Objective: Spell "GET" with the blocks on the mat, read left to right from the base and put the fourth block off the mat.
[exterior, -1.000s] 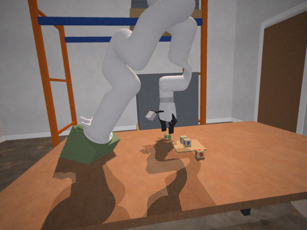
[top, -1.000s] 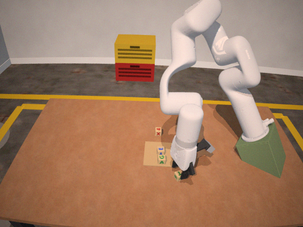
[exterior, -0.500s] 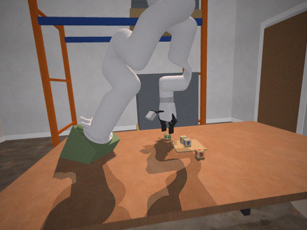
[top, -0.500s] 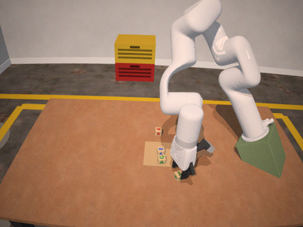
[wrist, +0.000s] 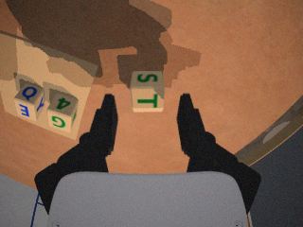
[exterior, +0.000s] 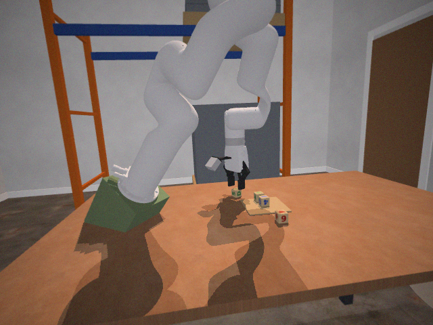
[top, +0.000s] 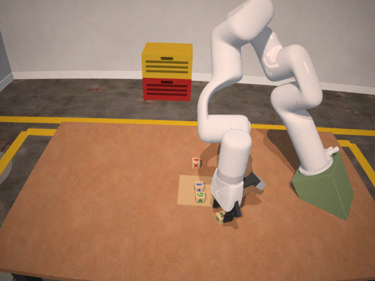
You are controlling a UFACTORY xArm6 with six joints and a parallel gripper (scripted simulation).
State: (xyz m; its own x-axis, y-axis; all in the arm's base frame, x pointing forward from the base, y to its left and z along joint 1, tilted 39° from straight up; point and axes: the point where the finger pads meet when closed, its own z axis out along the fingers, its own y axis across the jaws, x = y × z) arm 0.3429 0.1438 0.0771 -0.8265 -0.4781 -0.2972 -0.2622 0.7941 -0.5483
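In the top view, the red-lettered block (top: 195,162) stands furthest to the left, on the bare table (top: 91,181) and just off the far edge of the tan mat (top: 186,193). On the mat, the E block (top: 198,185) and the G block (top: 200,196) sit close together in a row near the middle of the mat, the G block nearer to the camera. To the right of them and closer to the front, the T block (top: 220,216) lies on the table, off the mat and near its corner. The gripper (top: 227,213) hangs just above this block, with the white arm (top: 233,127) bending down to it from the green pedestal (top: 342,199) at the right side.

In the wrist view, the two black fingers stand apart and hold nothing; the T block (wrist: 147,91) shows between and just beyond their tips, not touching them. Its top face has a green T, and a side face has an S.
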